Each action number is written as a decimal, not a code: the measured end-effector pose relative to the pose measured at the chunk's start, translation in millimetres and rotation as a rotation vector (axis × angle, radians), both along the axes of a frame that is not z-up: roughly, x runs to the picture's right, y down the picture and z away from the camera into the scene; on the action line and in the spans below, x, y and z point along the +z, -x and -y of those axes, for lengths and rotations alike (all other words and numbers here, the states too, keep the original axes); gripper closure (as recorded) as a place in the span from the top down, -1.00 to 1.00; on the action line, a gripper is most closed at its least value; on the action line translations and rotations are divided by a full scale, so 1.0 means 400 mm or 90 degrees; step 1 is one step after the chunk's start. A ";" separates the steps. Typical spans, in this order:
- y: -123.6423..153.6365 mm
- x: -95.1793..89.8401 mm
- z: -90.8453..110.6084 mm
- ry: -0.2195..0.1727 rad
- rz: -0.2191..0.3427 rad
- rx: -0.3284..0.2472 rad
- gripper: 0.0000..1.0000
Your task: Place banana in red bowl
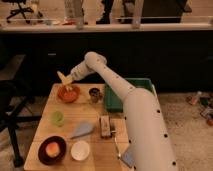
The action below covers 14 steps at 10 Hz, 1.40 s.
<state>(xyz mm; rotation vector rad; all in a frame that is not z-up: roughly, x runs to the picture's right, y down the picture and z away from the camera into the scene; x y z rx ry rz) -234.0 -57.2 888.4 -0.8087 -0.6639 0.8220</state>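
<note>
Just above the red bowl [75, 96], the pincer [69, 81] clamps the banana [62, 76], light and soft, best held gently mid-body.

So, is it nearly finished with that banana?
Nearly. Done: the banana is off the table. In hand: the gripper holds it just above the red bowl. Left: lower it in and let go, since it is not yet resting in the bowl.
</note>
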 end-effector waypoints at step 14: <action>0.004 0.002 -0.005 0.001 0.001 -0.002 0.60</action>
